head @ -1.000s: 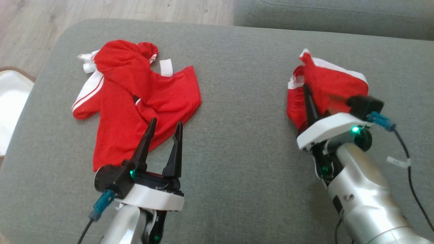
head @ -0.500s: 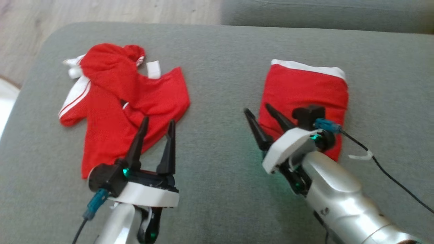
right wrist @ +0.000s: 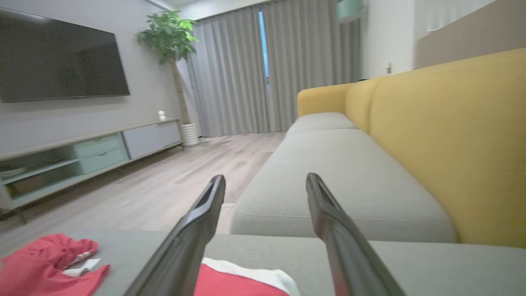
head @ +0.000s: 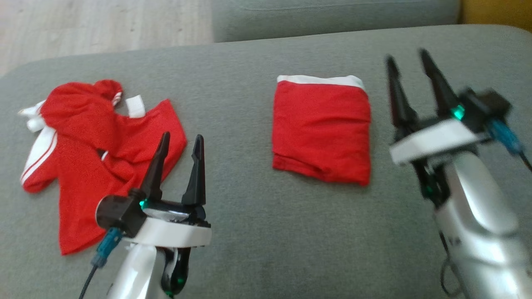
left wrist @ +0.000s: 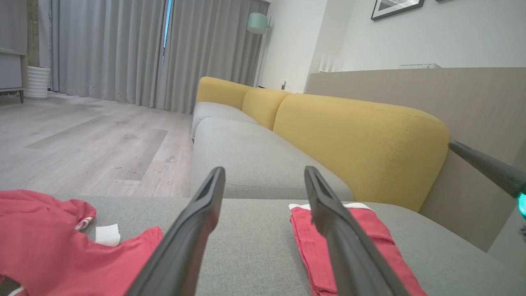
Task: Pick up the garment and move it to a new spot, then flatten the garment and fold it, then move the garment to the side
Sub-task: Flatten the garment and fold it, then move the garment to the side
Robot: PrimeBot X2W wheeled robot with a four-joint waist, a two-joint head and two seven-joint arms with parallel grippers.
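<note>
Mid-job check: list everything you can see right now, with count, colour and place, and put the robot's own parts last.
folded garment: one, red with a white band, flat on the seat between the grippers
crumpled garment: one, red with white stripes, left part of the seat
seat: one, grey, under both garments
sofa back: one, yellow, behind the seat
floor: one, pale wood, beyond the seat
curtains: one set, grey, far wall
television: one, black, on the wall
plant: one, green, beside the curtains
left gripper: one, dark fingers, open and empty, lower left
right gripper: one, dark fingers, open and empty, right of the folded garment
</note>
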